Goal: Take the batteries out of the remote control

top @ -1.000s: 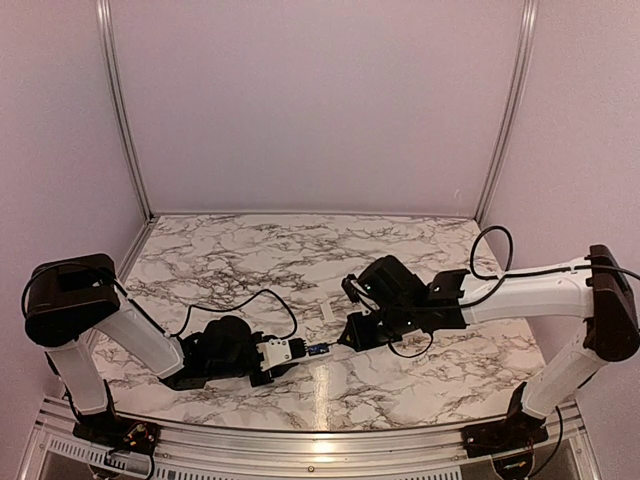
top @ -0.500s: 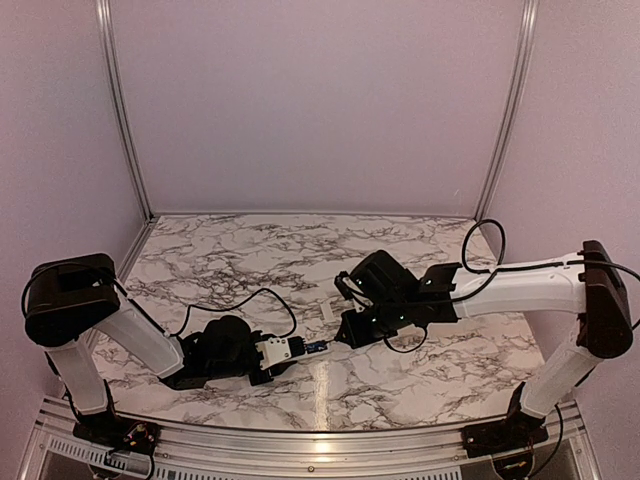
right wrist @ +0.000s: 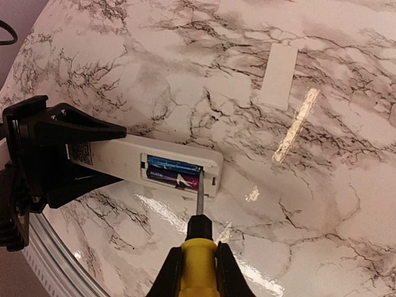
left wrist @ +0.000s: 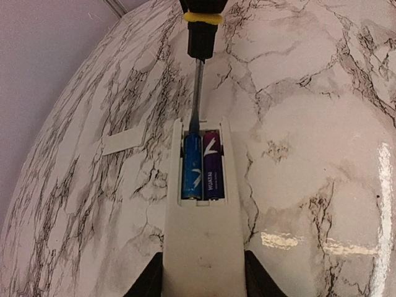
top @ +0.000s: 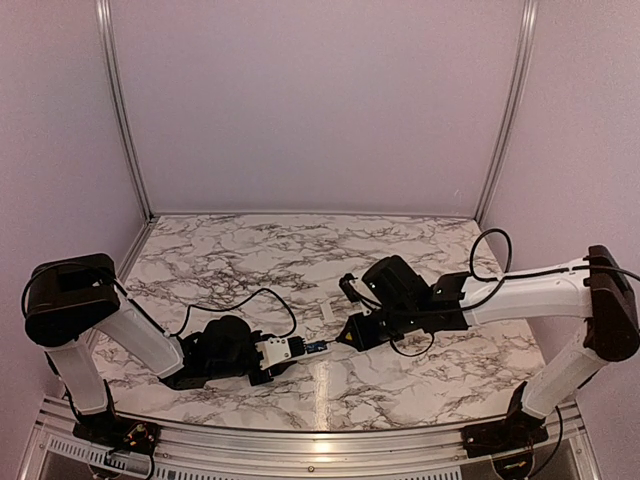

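1. Top external view: the remote control (top: 283, 350) sits low at the near side of the marble table (top: 250, 250). I cannot tell whether it rests on the surface or hangs just above it.
2. One end of the remote is clamped in the left gripper (top: 266, 353), whose fingers are narrow and pressed against the sides of the white body.
3. A small dark square label (right wrist: 82, 153) shows on the remote close to that clamped end.
4. The batteries (left wrist: 202, 168), one blue and one purple, lie side by side in the open compartment at the remote's free end.
5. Just off that free end, the right gripper (right wrist: 197, 275) holds a yellow-handled screwdriver (right wrist: 197, 253), with its fingers closed snugly on the handle.
6. The screwdriver's metal shaft reaches into the end of the compartment. Seen from the left wrist, its tip meets the end of the blue cell.
7. A small flat white cover piece (right wrist: 278, 73) lies on the marble beyond the remote, well apart from it.
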Action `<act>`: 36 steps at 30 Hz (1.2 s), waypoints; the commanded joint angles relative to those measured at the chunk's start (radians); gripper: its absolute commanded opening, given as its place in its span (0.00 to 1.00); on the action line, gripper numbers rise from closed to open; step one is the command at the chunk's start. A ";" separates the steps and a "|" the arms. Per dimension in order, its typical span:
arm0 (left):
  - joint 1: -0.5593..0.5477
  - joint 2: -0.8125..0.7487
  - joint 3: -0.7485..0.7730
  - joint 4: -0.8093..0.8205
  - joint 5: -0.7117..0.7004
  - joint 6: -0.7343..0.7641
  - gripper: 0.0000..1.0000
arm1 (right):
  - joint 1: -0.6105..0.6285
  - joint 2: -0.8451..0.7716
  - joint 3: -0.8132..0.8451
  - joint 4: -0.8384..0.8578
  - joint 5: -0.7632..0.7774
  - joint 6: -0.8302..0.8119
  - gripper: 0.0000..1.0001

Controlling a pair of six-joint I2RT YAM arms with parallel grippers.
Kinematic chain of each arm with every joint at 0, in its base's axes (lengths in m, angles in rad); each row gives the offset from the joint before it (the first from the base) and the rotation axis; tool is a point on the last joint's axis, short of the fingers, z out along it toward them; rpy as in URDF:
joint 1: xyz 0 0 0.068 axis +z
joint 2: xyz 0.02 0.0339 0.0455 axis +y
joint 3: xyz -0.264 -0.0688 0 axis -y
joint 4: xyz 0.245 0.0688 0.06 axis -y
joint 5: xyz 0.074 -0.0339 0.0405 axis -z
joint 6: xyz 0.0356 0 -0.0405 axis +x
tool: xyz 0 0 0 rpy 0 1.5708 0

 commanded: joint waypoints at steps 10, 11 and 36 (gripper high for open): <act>-0.019 0.014 0.023 0.011 0.087 0.027 0.00 | 0.007 -0.045 -0.141 0.242 -0.267 -0.028 0.00; -0.019 0.015 0.023 0.011 0.088 0.028 0.00 | 0.006 -0.046 -0.147 0.252 -0.272 -0.029 0.00; -0.019 0.025 0.026 0.009 0.075 0.028 0.00 | 0.036 -0.056 -0.134 0.306 -0.326 -0.014 0.00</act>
